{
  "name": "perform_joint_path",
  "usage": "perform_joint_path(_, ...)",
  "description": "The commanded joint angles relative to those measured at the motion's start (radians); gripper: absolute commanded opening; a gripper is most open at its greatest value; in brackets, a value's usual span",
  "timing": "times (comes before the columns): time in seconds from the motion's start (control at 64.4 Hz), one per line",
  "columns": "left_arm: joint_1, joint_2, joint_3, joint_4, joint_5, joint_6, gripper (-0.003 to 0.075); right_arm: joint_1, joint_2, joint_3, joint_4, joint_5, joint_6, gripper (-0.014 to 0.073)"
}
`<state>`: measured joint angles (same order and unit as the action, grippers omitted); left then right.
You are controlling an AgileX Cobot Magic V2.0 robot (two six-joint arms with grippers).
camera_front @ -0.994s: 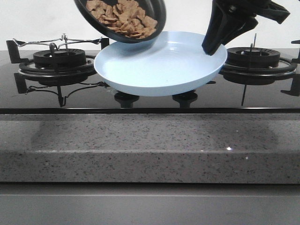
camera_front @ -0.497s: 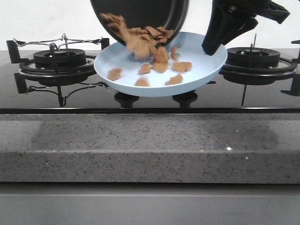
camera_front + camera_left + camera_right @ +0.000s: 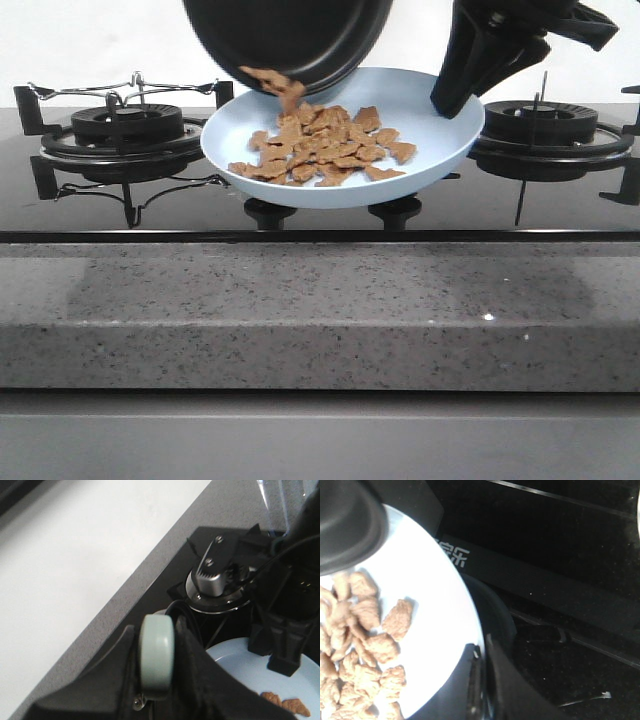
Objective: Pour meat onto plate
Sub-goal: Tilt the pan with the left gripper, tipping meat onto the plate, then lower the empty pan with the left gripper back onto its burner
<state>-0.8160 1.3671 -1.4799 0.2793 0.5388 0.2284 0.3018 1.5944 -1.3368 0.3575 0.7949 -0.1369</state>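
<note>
The pale-blue plate (image 3: 445,135) is held over the hob between the two burners, my right gripper (image 3: 455,95) shut on its right rim. The meat (image 3: 325,150) lies on it as a loose pile of light-brown pieces. Above the plate's left side, the black frying pan (image 3: 290,35) is tipped steeply, and a few pieces (image 3: 272,82) drop from its lip. In the left wrist view my left gripper (image 3: 157,680) is shut on the pan's pale-green handle (image 3: 156,655). The right wrist view shows my right gripper (image 3: 482,680) clamping the plate (image 3: 440,595), with meat (image 3: 365,645) under the pan (image 3: 345,525).
A gas burner with a wire pan support (image 3: 125,125) stands left of the plate and another burner (image 3: 550,125) right of it. Two hob knobs (image 3: 270,210) sit below the plate. The speckled stone counter edge (image 3: 320,310) runs across the front.
The pan has tipped further over the plate. Most of the meat has slid out of it and now lies on the plate, which was empty earlier. The right gripper has not moved.
</note>
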Motion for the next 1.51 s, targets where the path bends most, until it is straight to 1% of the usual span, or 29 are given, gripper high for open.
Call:
perform_joint_path(0.0, -0.041, -0.051, -0.038, 0.085, -0.100, -0.055, -0.0020, -0.003, -0.043, -0.027, 0.026, -0.039, -0.007, -0.0060)
perform_joint_path(0.171, -0.071, -0.074, -0.038, 0.108, -0.088, -0.093, -0.0020, -0.003, -0.043, -0.027, 0.026, -0.039, -0.007, -0.0060)
perform_joint_path(0.264, -0.042, -0.096, -0.038, 0.106, -0.078, -0.191, -0.0020, -0.003, -0.043, -0.027, 0.026, -0.039, -0.007, -0.0060)
perform_joint_path(0.342, 0.020, -0.111, -0.038, 0.072, -0.071, -0.235, -0.0020, -0.003, -0.043, -0.027, 0.026, -0.039, -0.007, -0.0060)
perform_joint_path(0.419, 0.093, -0.118, -0.038, -0.014, -0.083, -0.235, -0.0020, -0.003, -0.043, -0.027, 0.026, -0.039, -0.007, -0.0060)
perform_joint_path(0.512, 0.208, -0.116, -0.038, -0.132, -0.114, -0.235, -0.0020, -0.003, -0.043, -0.027, 0.026, -0.039, -0.007, -0.0060)
perform_joint_path(0.59, 0.332, -0.109, -0.035, -0.274, -0.148, -0.228, -0.0020, -0.003, -0.043, -0.027, 0.026, -0.039, -0.007, -0.0060)
perform_joint_path(0.637, 0.412, -0.095, -0.035, -0.405, -0.154, -0.228, -0.0020, -0.003, -0.043, -0.027, 0.026, -0.039, -0.007, -0.0060)
perform_joint_path(0.714, 0.534, -0.070, -0.034, -0.621, -0.147, -0.139, -0.0020, -0.003, -0.043, -0.027, 0.026, -0.039, -0.007, -0.0060)
perform_joint_path(0.745, 0.594, -0.056, -0.034, -0.749, -0.132, -0.070, -0.0020, -0.003, -0.043, -0.027, 0.026, -0.039, -0.007, -0.0060)
perform_joint_path(0.776, 0.655, -0.038, -0.034, -0.884, -0.108, -0.008, -0.0020, -0.003, -0.043, -0.027, 0.026, -0.039, -0.007, -0.0060)
perform_joint_path(0.854, 0.771, 0.003, -0.034, -1.161, -0.033, 0.166, -0.0020, -0.003, -0.043, -0.027, 0.026, -0.039, -0.007, -0.0060)
perform_joint_path(0.885, 0.826, 0.028, -0.034, -1.287, 0.018, 0.220, -0.0020, -0.003, -0.043, -0.027, 0.026, -0.039, -0.007, -0.0060)
perform_joint_path(0.916, 0.867, 0.049, -0.034, -1.382, 0.061, 0.275, -0.0020, -0.003, -0.043, -0.027, 0.026, -0.039, -0.007, -0.0060)
perform_joint_path(0.994, 0.959, 0.113, -0.034, -1.580, 0.168, 0.337, -0.0020, -0.003, -0.043, -0.027, 0.026, -0.039, -0.007, -0.0060)
perform_joint_path(1.056, 1.009, 0.165, -0.034, -1.672, 0.209, 0.342, -0.0020, -0.003, -0.043, -0.027, 0.026, -0.039, -0.007, -0.0060)
perform_joint_path(1.227, 1.090, 0.290, -0.034, -1.824, 0.267, 0.340, -0.0020, -0.003, -0.043, -0.027, 0.026, -0.039, -0.007, -0.0060)
perform_joint_path(1.366, 1.116, 0.391, -0.034, -1.939, 0.330, 0.340, -0.0020, -0.003, -0.043, -0.027, 0.026, -0.039, -0.007, -0.0060)
perform_joint_path(1.491, 1.118, 0.452, -0.034, -1.964, 0.356, 0.340, -0.0020, -0.003, -0.043, -0.027, 0.026, -0.039, -0.007, -0.0060)
